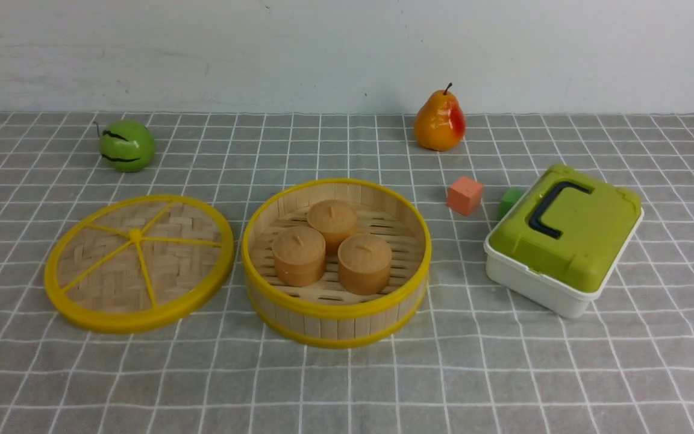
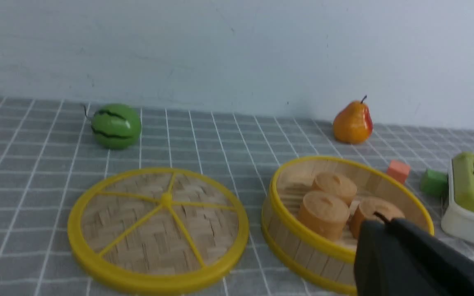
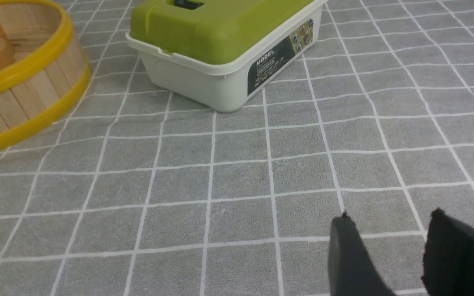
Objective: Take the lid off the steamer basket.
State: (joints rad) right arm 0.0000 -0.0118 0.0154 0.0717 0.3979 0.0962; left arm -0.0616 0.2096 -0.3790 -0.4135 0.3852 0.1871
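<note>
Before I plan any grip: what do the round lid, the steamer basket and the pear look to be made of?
Lid: matt woven bamboo, its crossing strips visible, with smooth, probably plastic, yellow rim and spokes.
Steamer basket: pale bamboo or wood slats with visible grain, the yellow rims likely plastic.
Pear: glossy, perhaps painted foam or plastic, judging by its bright highlights.

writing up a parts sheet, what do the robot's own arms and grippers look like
Only the gripper ends show; no arm is in view. The left gripper looks dark and blurred, tapering to a tip. The right gripper has two dark grey to black fingers, narrow and pointed at the tips. I can't make out any cables or markings.
</note>
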